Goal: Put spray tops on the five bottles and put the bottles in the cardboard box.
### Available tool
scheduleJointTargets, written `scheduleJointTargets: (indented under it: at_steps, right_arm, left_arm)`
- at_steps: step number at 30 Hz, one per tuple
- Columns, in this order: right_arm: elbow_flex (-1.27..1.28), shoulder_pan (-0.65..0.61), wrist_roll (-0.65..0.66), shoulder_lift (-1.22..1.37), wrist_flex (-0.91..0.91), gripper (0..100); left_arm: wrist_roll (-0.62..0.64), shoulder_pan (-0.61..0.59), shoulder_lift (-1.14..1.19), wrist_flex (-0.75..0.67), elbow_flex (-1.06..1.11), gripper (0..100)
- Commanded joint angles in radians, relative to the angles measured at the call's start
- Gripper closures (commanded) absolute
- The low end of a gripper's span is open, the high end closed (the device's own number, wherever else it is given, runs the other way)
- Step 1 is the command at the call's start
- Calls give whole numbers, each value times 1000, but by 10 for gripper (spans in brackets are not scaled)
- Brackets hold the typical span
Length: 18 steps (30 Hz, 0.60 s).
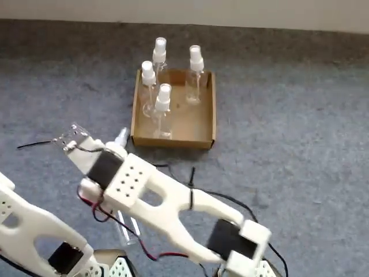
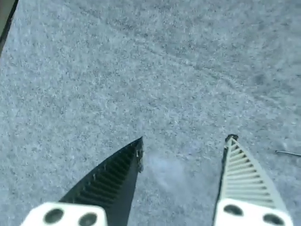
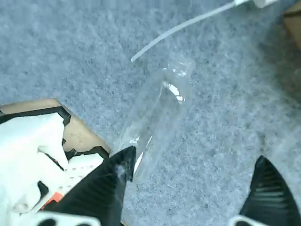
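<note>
Cardboard box (image 1: 173, 141), high view: holds four capped bottles (image 1: 163, 109) upright; fifth bottle (image 1: 124, 228) lies on carpet (image 1: 288, 173) under an arm, spray top (image 1: 121, 137) seemingly loose just beside the box.
Left gripper (image 2: 185, 141), left wrist view: spread wide over bare carpet, holding nothing.
Right gripper (image 3: 194, 157), right wrist view: spread wide above the fifth bottle, holding nothing.
Risk: round bottle may roll from a pinch; the top's thin tube (image 3: 188, 23) could bend or miss the neck.

grey carpeted surface (image 1: 300, 115) under a pale wall strip (image 1: 230, 11) along the far edge
</note>
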Motion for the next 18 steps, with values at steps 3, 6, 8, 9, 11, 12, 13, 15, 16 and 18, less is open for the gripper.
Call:
scheduleJointTargets:
  at_steps: [3, 6, 8, 9, 11, 12, 13, 15, 16, 18]
  right_arm:
    - [495, -15, 0, -297, -404, 667]
    - [599, -16, -74, -343, -521, 667]
    - [599, -16, -123, -343, -535, 667]
    - [599, -16, -127, -338, -538, 667]
    - [599, -21, -126, -317, -559, 667]
    - [598, -27, -126, -306, -573, 667]
    - [598, -33, -126, -294, -590, 667]
    - [595, -42, -126, -274, -622, 667]
    - [581, -48, -126, -260, -636, 667]
    - [547, -50, -126, -216, -645, 667]
  left_arm:
    - [-5, -10, 30, -9, -133, 747]
    - [-5, -5, 36, -9, -131, 747]
    - [-5, -4, 36, -9, -130, 747]
    - [-5, -4, 36, -9, -130, 747]
    - [-5, -4, 36, -9, -130, 747]
    - [-5, -2, 36, -9, -130, 747]
    - [-5, -2, 36, -9, -130, 748]
    - [-5, -2, 36, -9, -130, 748]
    - [-5, -2, 36, -9, -130, 748]
    - [-5, -4, 36, -9, -130, 748]
